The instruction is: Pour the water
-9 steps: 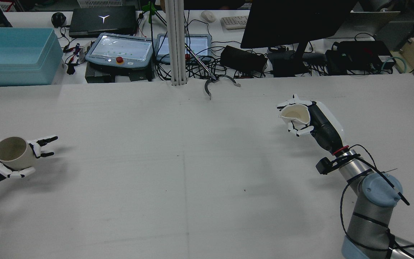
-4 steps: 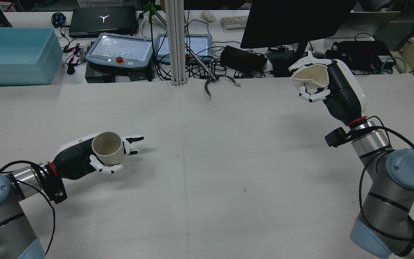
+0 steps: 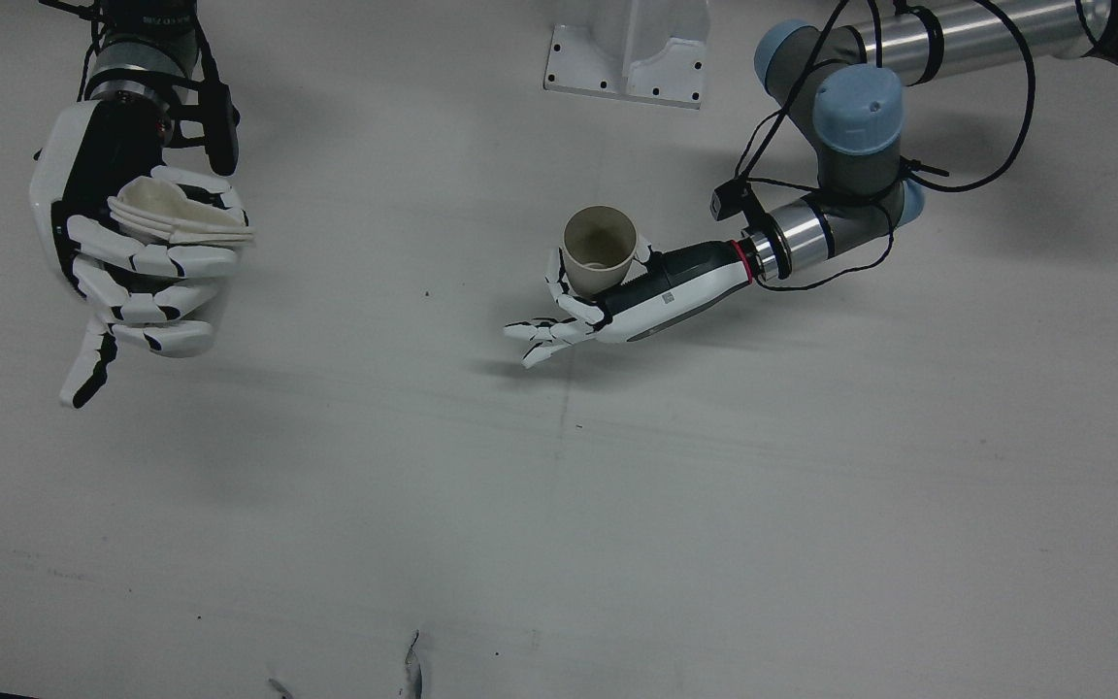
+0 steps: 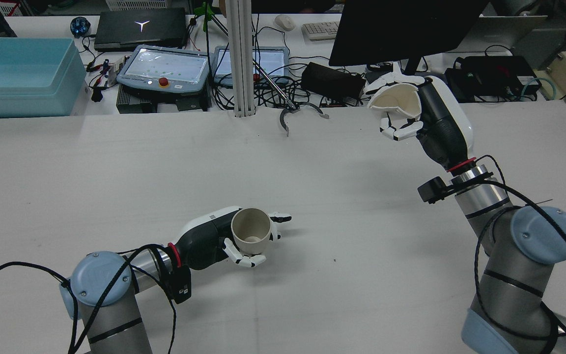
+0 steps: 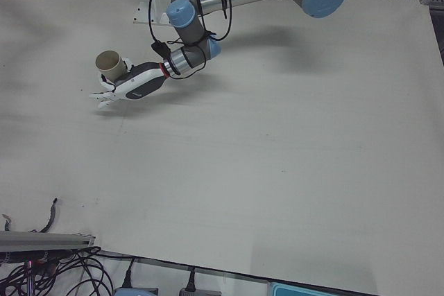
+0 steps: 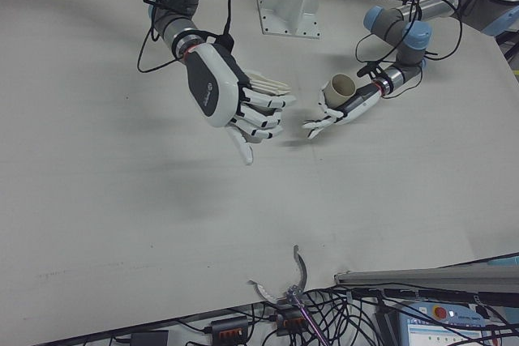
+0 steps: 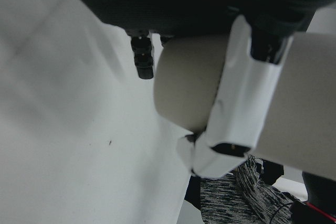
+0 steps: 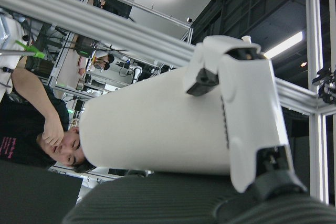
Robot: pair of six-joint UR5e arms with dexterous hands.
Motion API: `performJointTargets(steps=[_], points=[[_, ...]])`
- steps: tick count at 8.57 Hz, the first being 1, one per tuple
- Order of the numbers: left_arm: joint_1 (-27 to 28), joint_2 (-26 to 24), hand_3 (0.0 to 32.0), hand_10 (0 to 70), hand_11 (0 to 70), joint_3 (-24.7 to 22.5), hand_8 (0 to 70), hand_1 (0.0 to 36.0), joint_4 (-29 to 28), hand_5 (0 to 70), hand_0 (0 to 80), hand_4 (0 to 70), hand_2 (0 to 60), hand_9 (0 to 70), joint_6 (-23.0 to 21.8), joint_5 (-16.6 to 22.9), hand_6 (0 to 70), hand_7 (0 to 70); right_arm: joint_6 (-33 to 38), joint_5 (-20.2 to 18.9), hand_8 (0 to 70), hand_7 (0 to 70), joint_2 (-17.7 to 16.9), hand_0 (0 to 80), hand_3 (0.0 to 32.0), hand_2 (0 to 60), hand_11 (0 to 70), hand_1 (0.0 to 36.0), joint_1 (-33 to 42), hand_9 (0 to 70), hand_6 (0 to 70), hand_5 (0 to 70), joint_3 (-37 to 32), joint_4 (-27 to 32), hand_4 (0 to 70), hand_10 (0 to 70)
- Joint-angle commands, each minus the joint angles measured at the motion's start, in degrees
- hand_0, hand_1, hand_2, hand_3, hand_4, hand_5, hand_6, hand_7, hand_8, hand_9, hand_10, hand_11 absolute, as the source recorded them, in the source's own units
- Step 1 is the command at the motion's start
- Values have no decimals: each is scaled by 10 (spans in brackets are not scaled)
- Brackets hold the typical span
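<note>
Nearest the pedestals in the rear view: left hand (image 4: pixel 243 241) low over the table (image 4: pixel 116 167), fingers wrapped around a tan cup (image 4: pixel 250 231) held upright, mouth open to the ceiling, one or two fingers left pointing forward past it. Same tan cup seen from above in the front view (image 3: pixel 600 248), with a pale patch at the bottom that may or may not be liquid.

Farther from the tan cup, up and toward the far edge of the table: right hand (image 4: pixel 403 115) raised high, closed around a white cup (image 4: pixel 395 101), squeezed slightly out of round and tipped so the mouth faces back toward the tan cup.

Judged as the approach before pouring: both cups gripped, well apart, nothing flowing. Next move calls for bringing the white cup's lip above the tan cup's mouth, then tilting it slowly while keeping the tan cup level.

Hard to tell: whether the white cup holds any water, its inside showing only pale shading. Left hand view mostly filled by the tan cup's side and one finger (image 7: pixel 239 103). Right hand view shows the white cup's wall against the ceiling frames, not its mouth.
</note>
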Motion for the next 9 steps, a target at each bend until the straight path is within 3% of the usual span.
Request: performJointTargets(steps=[1, 3, 5, 6, 7, 9], points=[[21, -36, 0, 107, 192, 19, 37, 360, 9, 700, 800, 700, 600, 9, 2, -15, 162, 116, -215, 1, 311, 545, 47, 800, 0, 600, 0, 360, -95, 395, 474, 185, 66, 2, 623, 0], [21, -36, 0, 106, 191, 16, 36, 360, 9, 700, 800, 700, 600, 8, 1, -16, 160, 114, -434, -1, 293, 488, 48, 800, 0, 600, 0, 360, -161, 363, 456, 187, 116, 4, 567, 0], [21, -36, 0, 104, 188, 13, 35, 360, 9, 700, 800, 700, 600, 8, 2, -17, 158, 113, -551, -11, 211, 364, 40, 766, 0, 600, 0, 360, -194, 257, 365, 152, 106, -4, 377, 0], [21, -37, 0, 104, 188, 12, 35, 360, 9, 700, 800, 700, 600, 8, 2, -17, 156, 113, -598, -15, 192, 343, 40, 690, 0, 599, 0, 360, -203, 234, 352, 146, 105, -18, 327, 0], [21, -36, 0, 104, 188, 11, 34, 360, 9, 700, 800, 700, 600, 8, 2, -17, 155, 112, -605, -15, 144, 311, 40, 634, 0, 600, 0, 360, -203, 175, 320, 143, 105, -48, 177, 0], [21, -34, 0, 103, 186, 10, 34, 360, 10, 700, 800, 700, 600, 8, 3, -17, 154, 110, -605, -11, 93, 279, 40, 599, 0, 600, 0, 360, -185, 114, 277, 130, 106, -99, 109, 0]])
